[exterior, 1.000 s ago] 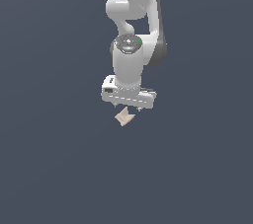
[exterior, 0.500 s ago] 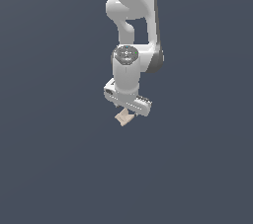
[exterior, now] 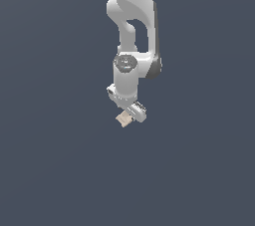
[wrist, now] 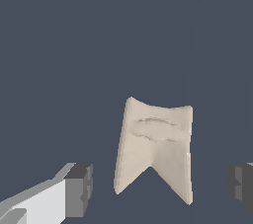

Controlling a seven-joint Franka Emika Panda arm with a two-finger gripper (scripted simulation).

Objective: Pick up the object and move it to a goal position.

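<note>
The object is a small beige block with a V-shaped notch [wrist: 154, 144]. In the wrist view it lies between my two dark fingertips, with a gap on each side. My gripper [wrist: 160, 186] is open and touches nothing. In the exterior view the gripper [exterior: 128, 114] hangs from the white arm right over the block [exterior: 124, 119], which peeks out just below the hand. The fingers themselves are hidden there by the hand.
The white arm [exterior: 132, 31] comes down from the top of the exterior view. A plain dark grey-blue surface [exterior: 60, 170] fills the background on all sides.
The hand has turned about its vertical axis and come lower over the block. The block has stayed in place.
</note>
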